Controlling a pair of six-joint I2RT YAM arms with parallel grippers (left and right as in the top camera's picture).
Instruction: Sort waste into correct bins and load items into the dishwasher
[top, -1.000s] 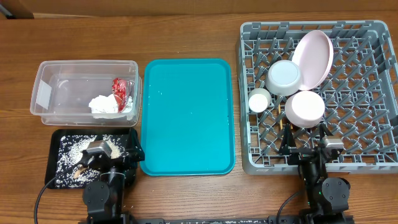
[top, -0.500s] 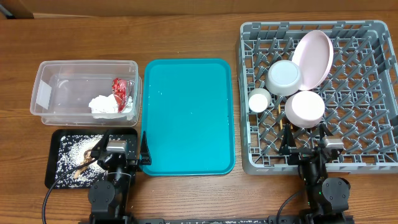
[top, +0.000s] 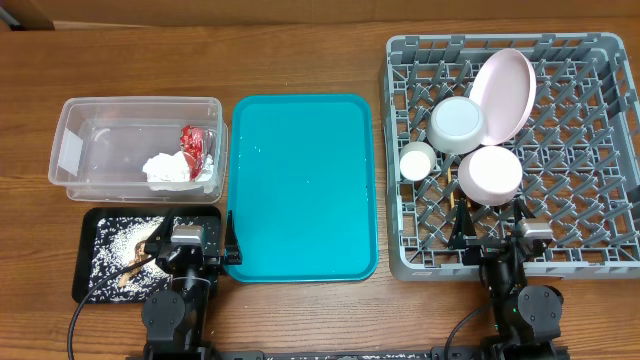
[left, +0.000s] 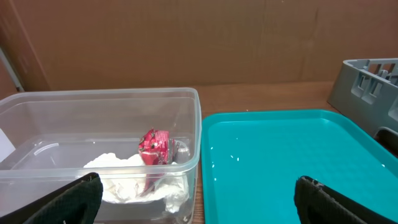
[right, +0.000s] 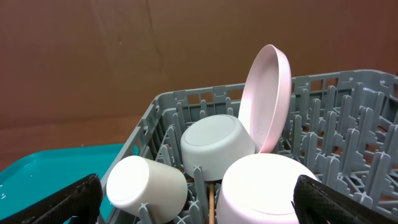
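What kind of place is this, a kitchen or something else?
Likely a test bench staged for clearing dishes, not a real kitchen: a grey dish rack and a teal tray sit on a wooden table, with plain cardboard behind.

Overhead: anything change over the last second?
The left gripper swung to its right, from over the black tray toward the teal tray, open and empty, then stopped. Nothing was taken or released. The right gripper, dish rack and clear tub stayed as they were.

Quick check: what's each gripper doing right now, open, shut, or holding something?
Left gripper: open, holding nothing.
Right gripper: open, holding nothing.
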